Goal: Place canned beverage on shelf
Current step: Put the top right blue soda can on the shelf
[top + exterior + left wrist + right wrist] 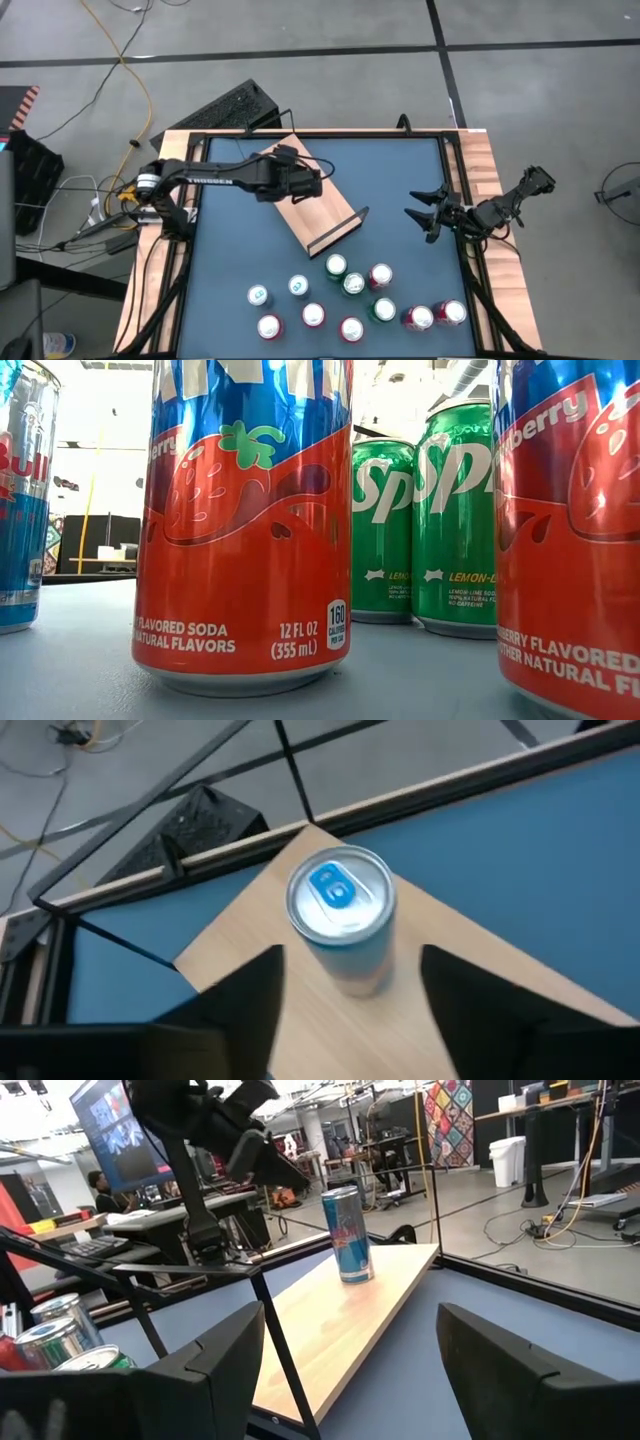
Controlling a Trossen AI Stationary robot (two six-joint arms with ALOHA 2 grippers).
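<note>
A slim blue-and-silver can [340, 915] stands upright on its base on the light-wood shelf [318, 212], near the shelf's far end; it also shows in the right wrist view [347, 1235]. My left gripper [308, 184] is open and hovers above the can, a finger on either side of it in the left wrist view [350, 975], touching nothing. In the high view the gripper hides the can. My right gripper [422, 212] is open and empty near the table's right edge, facing the shelf [340, 1320].
Several cans [345, 298], red, green and silver-blue, stand in a cluster on the near half of the blue table; the low view shows a red strawberry soda can [245, 520] close up. The shelf's black rail [340, 232] stands at its near end. A black wedge-shaped box lies beyond the far edge.
</note>
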